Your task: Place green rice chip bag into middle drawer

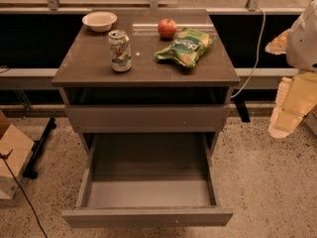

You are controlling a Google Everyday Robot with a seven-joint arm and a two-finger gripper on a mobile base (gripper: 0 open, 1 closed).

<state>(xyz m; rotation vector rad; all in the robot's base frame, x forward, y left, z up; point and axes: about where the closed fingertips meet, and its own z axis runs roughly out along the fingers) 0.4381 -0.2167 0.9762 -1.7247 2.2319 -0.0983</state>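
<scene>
The green rice chip bag (184, 47) lies on the right half of the cabinet's top (89, 63), crinkled, with white lettering, just in front of a red apple (167, 28). The middle drawer (148, 216) is pulled out wide below, and its smooth grey floor is bare. My gripper (291, 108) hangs at the right edge of the view, off to the right of the cabinet and above the level of its top. It is well apart from the bag and holds nothing that I can see.
A green-and-white soda can (120, 50) stands left of the bag. A white bowl (99, 21) sits at the back left. A closed drawer front (147, 118) lies under a dark recess. A cardboard box (12, 155) and a cable are on the floor at the left.
</scene>
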